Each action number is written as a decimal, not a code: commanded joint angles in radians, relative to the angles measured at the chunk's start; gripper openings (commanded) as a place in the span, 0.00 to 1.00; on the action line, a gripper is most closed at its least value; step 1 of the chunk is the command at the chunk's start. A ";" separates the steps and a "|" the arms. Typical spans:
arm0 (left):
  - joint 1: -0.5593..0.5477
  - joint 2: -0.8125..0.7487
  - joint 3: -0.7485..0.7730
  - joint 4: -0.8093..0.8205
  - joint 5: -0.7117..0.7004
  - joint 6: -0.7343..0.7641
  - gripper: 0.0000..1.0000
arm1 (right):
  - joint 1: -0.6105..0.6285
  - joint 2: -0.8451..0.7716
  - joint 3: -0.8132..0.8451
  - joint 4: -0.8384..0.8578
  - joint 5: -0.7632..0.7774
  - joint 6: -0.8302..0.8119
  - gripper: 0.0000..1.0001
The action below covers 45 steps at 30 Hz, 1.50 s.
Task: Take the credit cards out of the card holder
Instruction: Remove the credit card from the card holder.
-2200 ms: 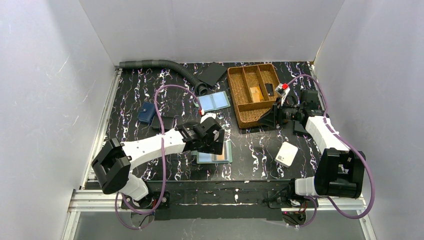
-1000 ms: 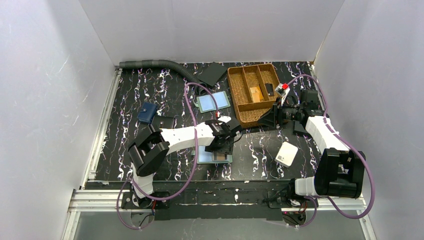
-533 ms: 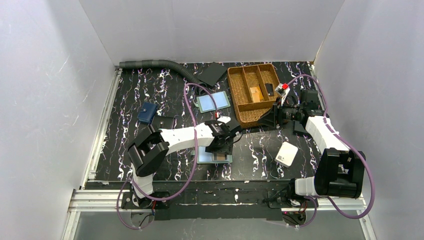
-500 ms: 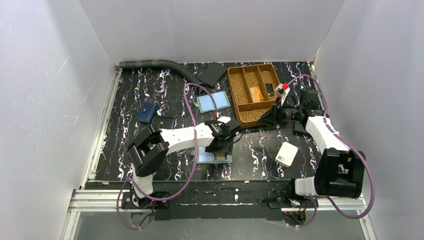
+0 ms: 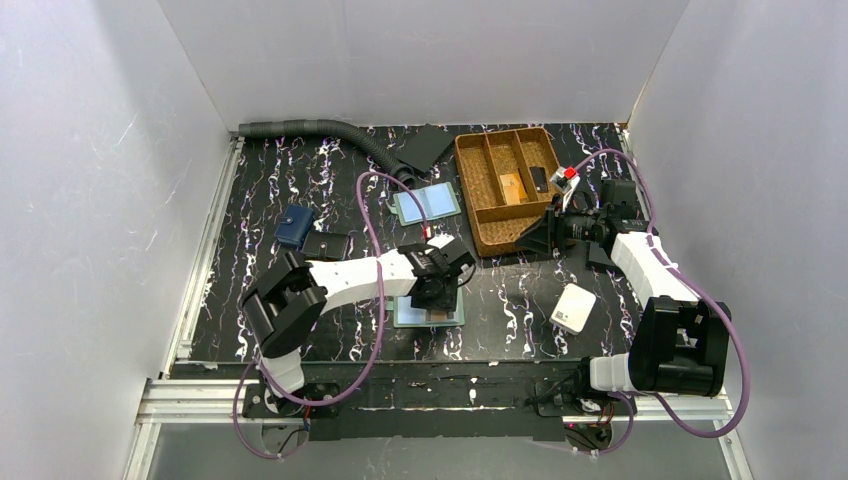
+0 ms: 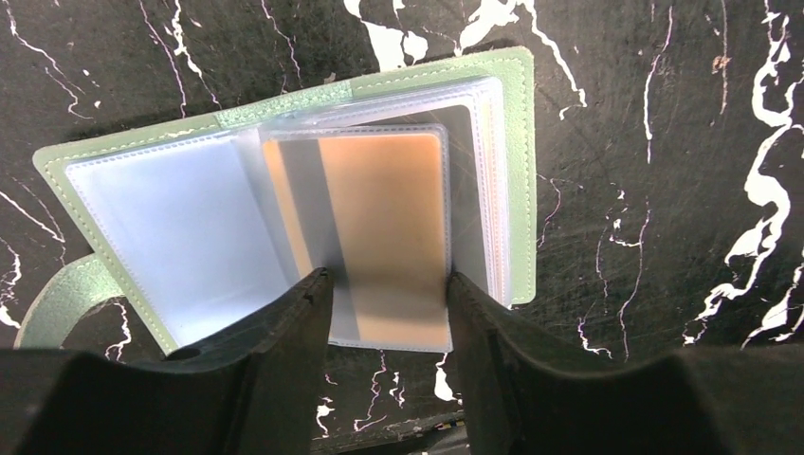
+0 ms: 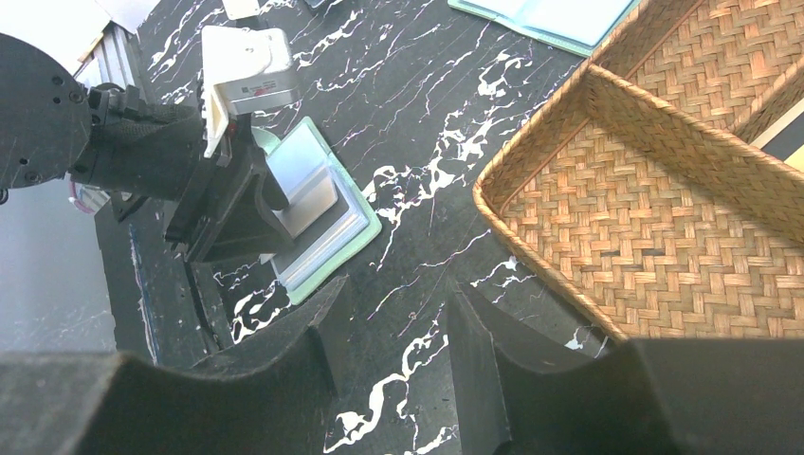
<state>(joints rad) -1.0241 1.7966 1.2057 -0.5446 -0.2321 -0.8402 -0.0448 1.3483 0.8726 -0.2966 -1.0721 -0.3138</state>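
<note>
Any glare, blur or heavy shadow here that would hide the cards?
Left wrist view: card holder sharp, mild sheen on its plastic; the left gripper shadows the near end of the orange card. Right wrist view: basket sharp, right gripper dark and soft. Top view: even light, but the holder is small and partly under the left gripper.

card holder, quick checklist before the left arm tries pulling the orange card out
1. Card holder lies open and flat on the table: ok.
2. Orange card sits in its clear sleeve, between the jaws of the left end effector: ok.
3. Left end effector really gripping the card: cannot tell.
4. Holder pinned against sliding: not ok. The right end effector is open, apart from it, near the wicker basket.
5. Second holder with pale-blue panels lies out of the way: ok.
</note>
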 commanded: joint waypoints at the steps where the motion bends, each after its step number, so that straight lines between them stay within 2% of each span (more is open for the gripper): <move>1: 0.023 -0.048 -0.052 -0.018 0.014 0.016 0.43 | -0.003 -0.001 0.016 -0.003 -0.008 -0.010 0.50; 8: 0.076 -0.190 -0.200 0.136 0.107 0.023 0.39 | -0.004 0.000 0.016 -0.004 -0.012 -0.012 0.50; 17: 0.162 -0.307 -0.318 0.208 0.184 0.020 0.37 | -0.003 0.000 0.016 -0.004 -0.015 -0.012 0.50; 24: 0.229 -0.367 -0.372 0.244 0.232 0.048 0.27 | -0.003 0.000 0.014 -0.004 -0.017 -0.012 0.50; 34: 0.281 -0.340 -0.309 0.135 0.255 0.173 0.22 | -0.003 0.004 0.014 -0.004 -0.023 -0.012 0.50; 37: 0.286 -0.307 -0.274 0.087 0.247 0.218 0.16 | -0.003 0.005 0.016 -0.006 -0.023 -0.013 0.50; 45: 0.298 -0.286 -0.217 0.003 0.128 0.274 0.09 | -0.003 0.006 0.014 -0.006 -0.026 -0.012 0.50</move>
<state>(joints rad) -0.7410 1.4994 0.9485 -0.4431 -0.0074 -0.6250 -0.0448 1.3491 0.8726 -0.2970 -1.0733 -0.3172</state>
